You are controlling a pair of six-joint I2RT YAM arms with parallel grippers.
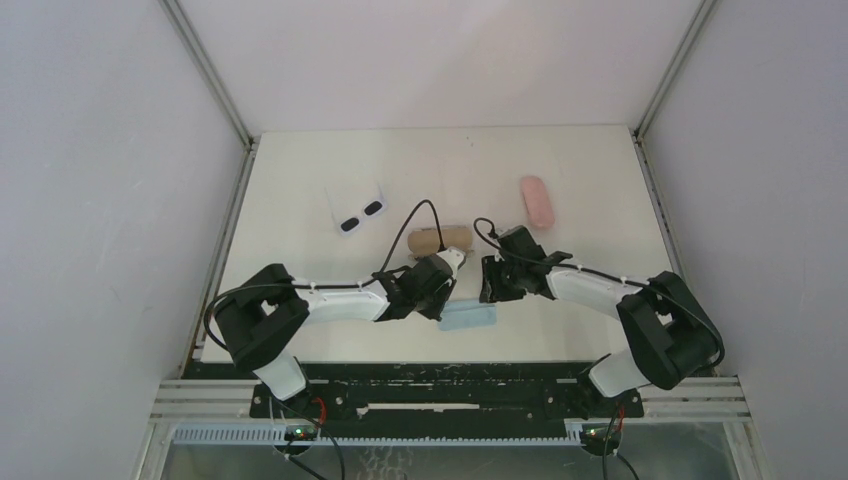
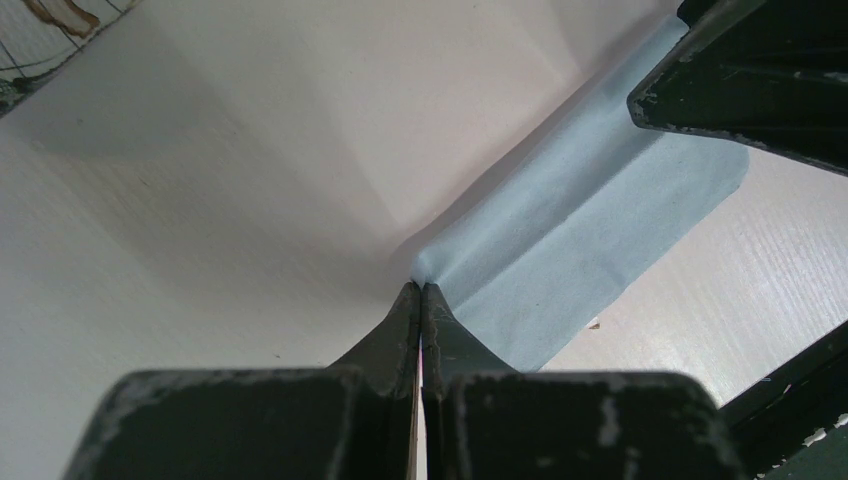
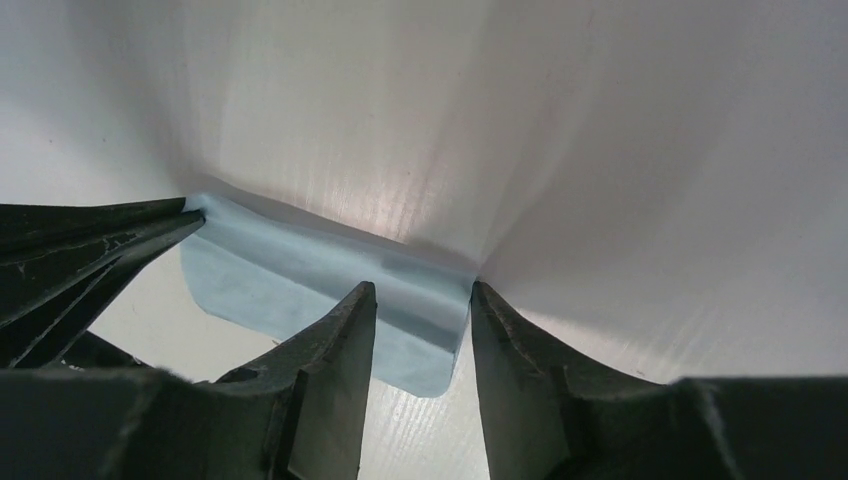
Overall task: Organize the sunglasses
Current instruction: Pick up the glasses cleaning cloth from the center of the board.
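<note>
plain white table (image 1: 590, 170), pale grey walls (image 1: 100, 200) on three sides, silver corner posts (image 1: 208, 72), black rail (image 1: 450, 372) along the near edge, soft light, probably from overhead

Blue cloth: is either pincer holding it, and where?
The left pincer is shut on the light-blue cloth, pinching a raised fold at one end. The right pincer stands open astride the opposite end, gripping nothing.

Left arm (image 1: 340, 298) is extended low toward 3 o'clock, right arm (image 1: 590, 287) toward 9 o'clock; wrists are set near each other, tips facing. Left gripper (image 2: 421, 287) is clamped tight on a light-blue cloth (image 2: 590, 230) corner. Right gripper (image 3: 422, 290) is held with jaws parted.
</note>
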